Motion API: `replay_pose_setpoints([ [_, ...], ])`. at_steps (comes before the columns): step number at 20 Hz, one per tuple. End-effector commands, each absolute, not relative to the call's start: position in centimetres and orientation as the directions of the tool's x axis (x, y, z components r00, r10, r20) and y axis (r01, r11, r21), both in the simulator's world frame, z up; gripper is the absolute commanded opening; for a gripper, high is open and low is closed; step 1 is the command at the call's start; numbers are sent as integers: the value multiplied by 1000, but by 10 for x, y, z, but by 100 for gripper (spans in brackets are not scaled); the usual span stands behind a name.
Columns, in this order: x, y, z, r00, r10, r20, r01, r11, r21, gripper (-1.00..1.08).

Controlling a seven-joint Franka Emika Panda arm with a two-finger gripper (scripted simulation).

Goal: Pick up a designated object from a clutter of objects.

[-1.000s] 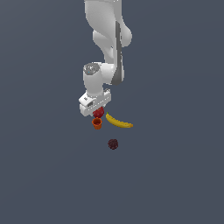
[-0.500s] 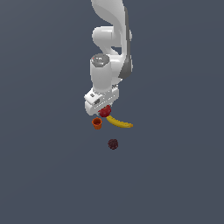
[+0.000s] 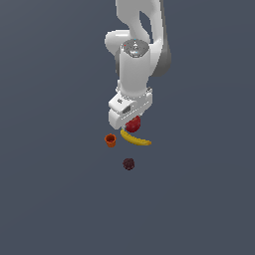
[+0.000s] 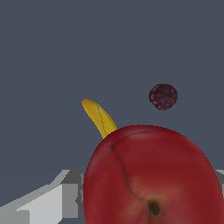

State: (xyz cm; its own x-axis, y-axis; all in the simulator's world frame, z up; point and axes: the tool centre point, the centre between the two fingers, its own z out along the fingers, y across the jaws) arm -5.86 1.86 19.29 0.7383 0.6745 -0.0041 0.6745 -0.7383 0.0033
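The glossy red apple hangs just under the white hand, above the floor, and my gripper is shut on it. In the wrist view the apple fills much of the picture and hides most of the fingers. Below it lie the other items of the clutter: a yellow banana, a small orange cup to the exterior view's left, and a dark maroon bumpy ball set apart from them.
Everything rests on a plain dark grey floor. The white arm rises straight above the clutter.
The arm has risen and shifted slightly toward the exterior view's right, carrying the apple up off the floor. Banana, cup and maroon ball have stayed where they were.
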Motion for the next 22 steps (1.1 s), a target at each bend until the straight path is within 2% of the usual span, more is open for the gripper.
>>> replay_pose_setpoints([
  [1,-45,36,215,739,674,-3,674,-739,4,-100],
  [22,42,141,342,738,675,0,675,-738,0,-100],
])
